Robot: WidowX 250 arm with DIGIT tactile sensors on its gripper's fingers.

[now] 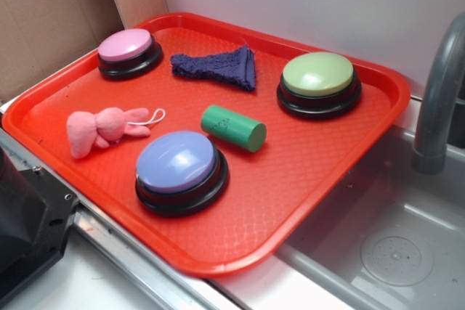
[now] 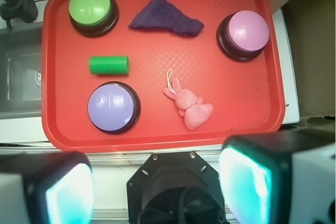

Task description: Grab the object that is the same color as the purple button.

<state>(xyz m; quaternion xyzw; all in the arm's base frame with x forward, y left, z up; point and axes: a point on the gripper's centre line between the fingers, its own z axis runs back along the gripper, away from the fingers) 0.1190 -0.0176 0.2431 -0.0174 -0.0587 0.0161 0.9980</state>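
The dark purple-navy knitted cloth lies flat at the back of the red tray, between the pink-topped and green-topped buttons. In the wrist view the cloth is at the top middle. The purple button with a lavender dome and black base stands at the tray's near edge, and also shows in the wrist view. My gripper is open and empty, high above the robot base, short of the tray and far from the cloth. It is out of the exterior view.
On the tray are a pink-topped button, a green-topped button, a green cylinder and a pink plush toy. A steel sink with a grey faucet is on the right. The black robot base is at the lower left.
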